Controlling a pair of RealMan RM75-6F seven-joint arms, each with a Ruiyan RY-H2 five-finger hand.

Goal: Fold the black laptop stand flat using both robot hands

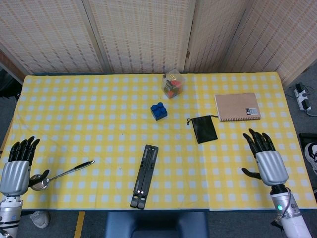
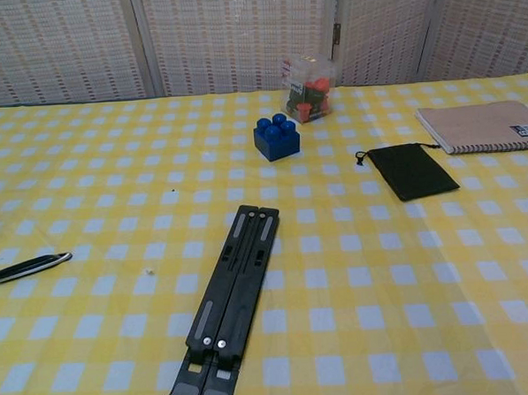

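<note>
The black laptop stand lies folded flat as a narrow bar on the yellow checked tablecloth, near the front edge; the chest view shows the stand running toward the camera. My left hand hovers at the far left edge of the table, fingers spread, holding nothing. At the far right, my right hand is likewise spread and empty. Both hands are far from the stand and neither shows in the chest view.
A metal spoon lies left of the stand. A blue toy brick, a clear box of small toys, a black pouch and a tan notebook sit further back and right.
</note>
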